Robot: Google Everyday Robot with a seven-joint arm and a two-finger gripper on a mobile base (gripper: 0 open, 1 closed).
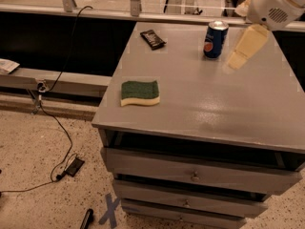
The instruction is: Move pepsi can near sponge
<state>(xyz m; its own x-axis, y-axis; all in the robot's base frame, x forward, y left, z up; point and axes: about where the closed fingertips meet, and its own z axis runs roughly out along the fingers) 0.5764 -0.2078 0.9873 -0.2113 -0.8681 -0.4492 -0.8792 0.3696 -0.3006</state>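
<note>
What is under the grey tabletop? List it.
Under the tabletop: a dark gap, then stacked drawers with small knobs; their contents are hidden. The gripper hangs above the top, beside the pepsi can.

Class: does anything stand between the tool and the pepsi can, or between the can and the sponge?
Nothing visible does. The tool hangs close beside the pepsi can; bare tabletop runs from it to the sponge. The dark wrapper lies off that line, farther back.

Pincer just beside pepsi can, bare tabletop from can to sponge, snack wrapper aside at back edge.
</note>
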